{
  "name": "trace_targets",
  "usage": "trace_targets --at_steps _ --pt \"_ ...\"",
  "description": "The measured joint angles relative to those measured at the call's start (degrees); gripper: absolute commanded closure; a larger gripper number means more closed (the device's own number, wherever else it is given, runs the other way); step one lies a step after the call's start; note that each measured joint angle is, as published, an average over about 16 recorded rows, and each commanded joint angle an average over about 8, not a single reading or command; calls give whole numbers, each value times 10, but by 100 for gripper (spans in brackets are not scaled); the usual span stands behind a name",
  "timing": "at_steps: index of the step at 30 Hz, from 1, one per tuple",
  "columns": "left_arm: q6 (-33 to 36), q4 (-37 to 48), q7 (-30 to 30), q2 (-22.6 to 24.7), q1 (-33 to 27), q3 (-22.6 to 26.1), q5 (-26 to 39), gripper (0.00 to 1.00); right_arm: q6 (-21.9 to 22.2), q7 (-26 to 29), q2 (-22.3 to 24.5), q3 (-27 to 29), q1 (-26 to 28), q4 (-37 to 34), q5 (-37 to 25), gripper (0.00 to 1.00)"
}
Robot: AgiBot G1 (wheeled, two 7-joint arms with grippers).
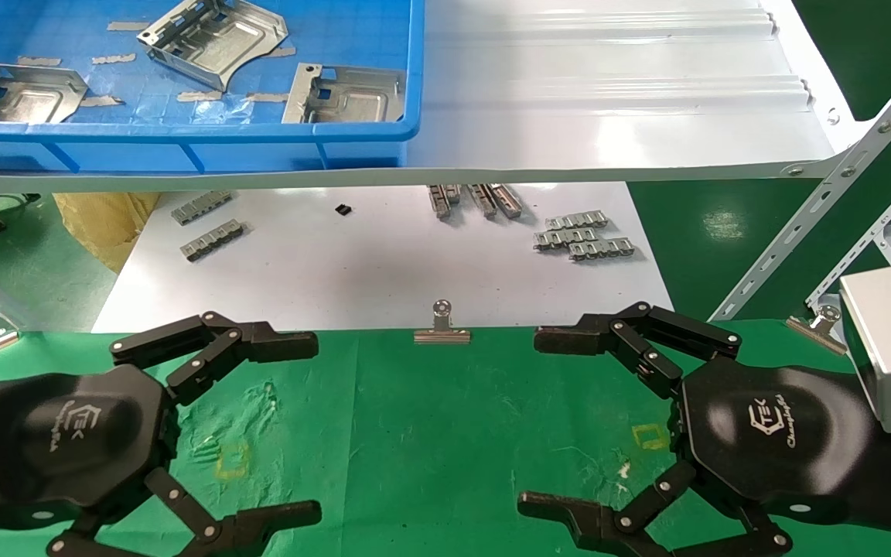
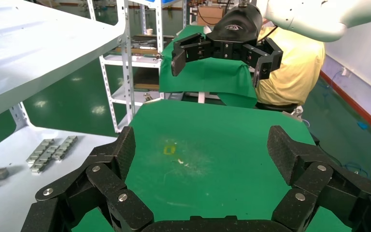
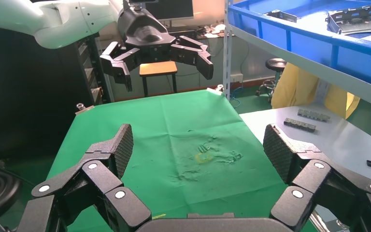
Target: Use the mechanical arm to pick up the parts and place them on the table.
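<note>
Head view: left gripper [image 1: 314,425] hangs high over the green table [image 1: 445,433], fingers spread wide, nothing between them. Right gripper [image 1: 527,422] mirrors it on the other side, fingers also spread wide and empty. The two point toward each other, well apart. Three metal parts sit in the blue bin [image 1: 182,143] on the white shelf [image 1: 616,100] at the back: one at the left edge [image 1: 16,93], one tilted in the middle [image 1: 213,40], one at the bin's right front [image 1: 345,94]. Below the shelf, a white sheet [image 1: 353,263] carries small grey link strips [image 1: 581,236]. A binder clip [image 1: 442,325] grips the cloth's far edge.

Left wrist view: own fingers [image 2: 113,159] open, green cloth bare between them w/ a yellow square mark [image 2: 170,150]. Right gripper [image 2: 224,63] shows farther off, open.

Right wrist view: own fingers [image 3: 111,152] spread over wrinkled cloth; left gripper [image 3: 166,65] seen opposite, open. Blue bin [image 3: 309,36] w/ parts up on the shelf.
</note>
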Motion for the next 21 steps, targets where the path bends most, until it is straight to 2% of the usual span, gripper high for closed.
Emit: trace_targets --at_steps 21 --pt "0 0 0 0 0 0 0 0 0 0 0 0 0 0 0 0"
